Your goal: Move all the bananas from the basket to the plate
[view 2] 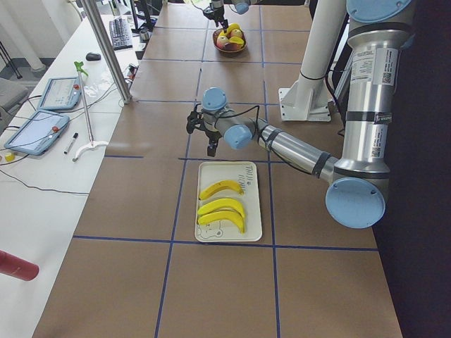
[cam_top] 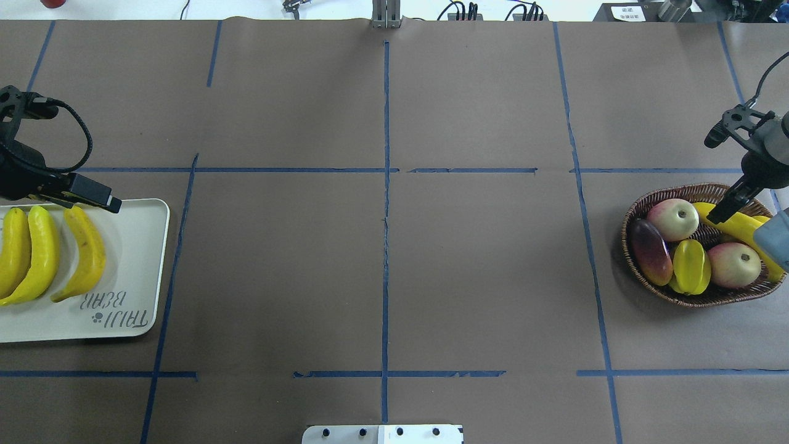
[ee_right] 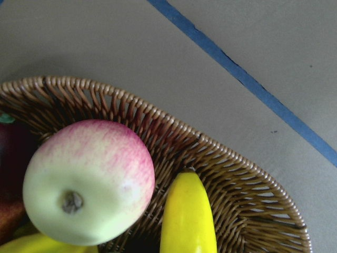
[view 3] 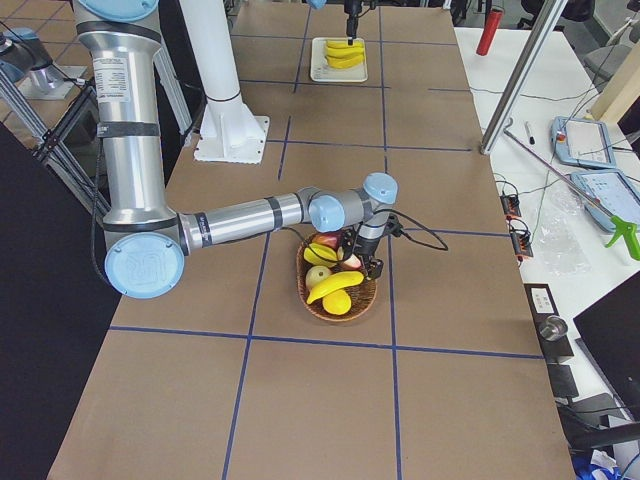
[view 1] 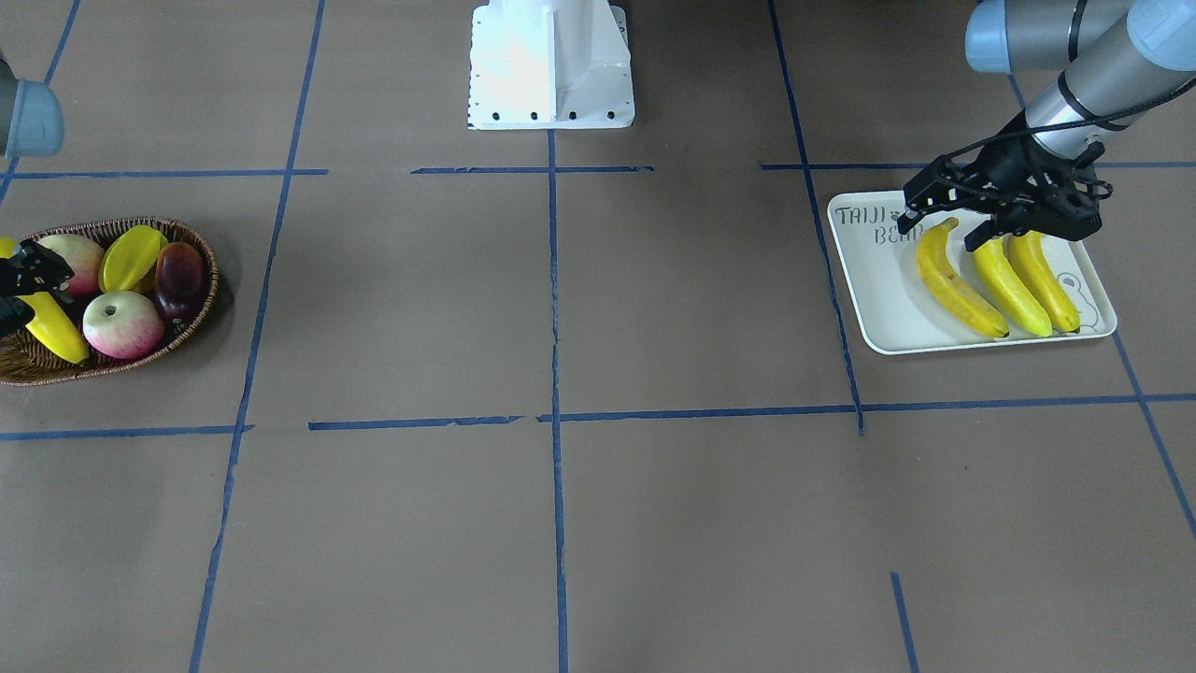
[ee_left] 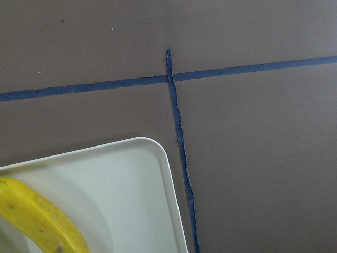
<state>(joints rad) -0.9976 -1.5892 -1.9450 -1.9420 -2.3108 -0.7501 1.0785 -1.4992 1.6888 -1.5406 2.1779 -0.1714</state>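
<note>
In the front-facing view the left gripper [view 1: 948, 224] hangs over the far edge of the plate [view 1: 888, 322], fingers spread and empty. The three bananas [view 1: 958, 280] lie side by side beneath it. Well apart, at the other end of the table, the basket [view 1: 210, 280] holds the fourth banana [view 1: 51, 327], with the right gripper [view 1: 19, 290] still coming down above it. From overhead, one dark finger of that gripper shows over the banana's upper side, next to an apple [cam_top: 675, 219]. The fingers are open, not pinching the fruit. The right wrist view shows the banana's tip just beside the apple, against the wicker wall. The step in hand looks like the last pickup. It probably goes best with a hold near the banana's middle and a straight lift clear of the rim and apple. The banana should then go on the plate's bare strip by the printed corner.
</note>
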